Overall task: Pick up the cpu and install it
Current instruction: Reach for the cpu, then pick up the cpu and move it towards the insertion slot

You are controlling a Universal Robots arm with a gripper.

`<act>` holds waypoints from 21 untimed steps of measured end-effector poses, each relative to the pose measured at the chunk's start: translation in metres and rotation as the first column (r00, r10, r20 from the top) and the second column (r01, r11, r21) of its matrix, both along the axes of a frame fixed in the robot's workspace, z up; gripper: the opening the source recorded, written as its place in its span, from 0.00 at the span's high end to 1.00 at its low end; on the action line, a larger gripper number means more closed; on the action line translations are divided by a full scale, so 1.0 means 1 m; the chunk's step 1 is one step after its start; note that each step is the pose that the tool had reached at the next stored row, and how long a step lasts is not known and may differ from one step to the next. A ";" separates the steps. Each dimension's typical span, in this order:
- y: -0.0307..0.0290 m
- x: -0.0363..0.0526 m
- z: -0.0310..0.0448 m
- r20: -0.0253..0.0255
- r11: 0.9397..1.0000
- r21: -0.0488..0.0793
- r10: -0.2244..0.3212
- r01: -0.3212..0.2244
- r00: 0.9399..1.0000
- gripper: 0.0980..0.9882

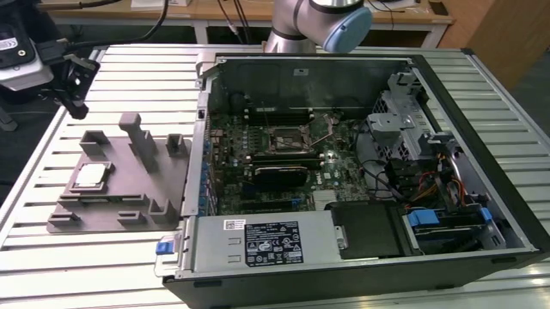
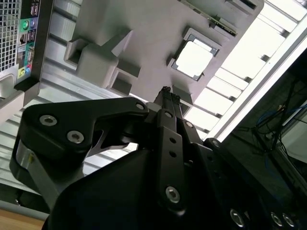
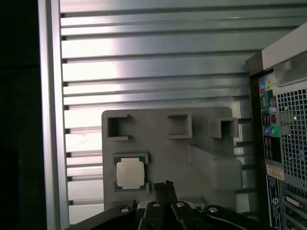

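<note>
Our gripper (image 3: 165,185) hangs near the cpu (image 3: 130,173), seated flat in a recess of the fixture plate (image 3: 206,143) on the counter (image 3: 144,52), fingers (image 3: 159,192) pressed together and empty, so we should centre squarely over its edges.

A ribbed aluminium table (image 1: 503,122) spreads out before me, its slats catching bright light. Past its far edge stands a wooden bench (image 1: 232,11) on white legs (image 1: 199,31), with black cables (image 1: 243,19) hanging down. A brown wooden panel (image 1: 507,38) rises at the exterior view's right.
</note>
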State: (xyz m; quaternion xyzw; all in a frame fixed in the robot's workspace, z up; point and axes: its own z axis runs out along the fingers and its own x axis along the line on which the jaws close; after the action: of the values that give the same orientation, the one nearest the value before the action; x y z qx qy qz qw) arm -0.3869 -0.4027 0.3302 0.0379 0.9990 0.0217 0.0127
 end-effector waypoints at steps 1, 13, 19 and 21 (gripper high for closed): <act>-0.0009 -0.0001 -0.0016 0.000 1.000 0.000 0.000 0.000 1.000 0.99; -0.0101 -0.0011 -0.0183 -0.004 1.000 0.000 0.000 0.000 1.000 0.99; -0.0102 -0.0011 -0.0195 -0.005 1.000 0.000 0.000 0.000 1.000 0.99; -0.0102 -0.0011 -0.0195 -0.005 1.000 0.000 0.000 0.000 1.000 0.99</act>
State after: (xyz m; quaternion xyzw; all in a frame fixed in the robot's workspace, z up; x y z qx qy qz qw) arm -0.3880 -0.4129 0.3107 0.0379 0.9990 0.0216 0.0104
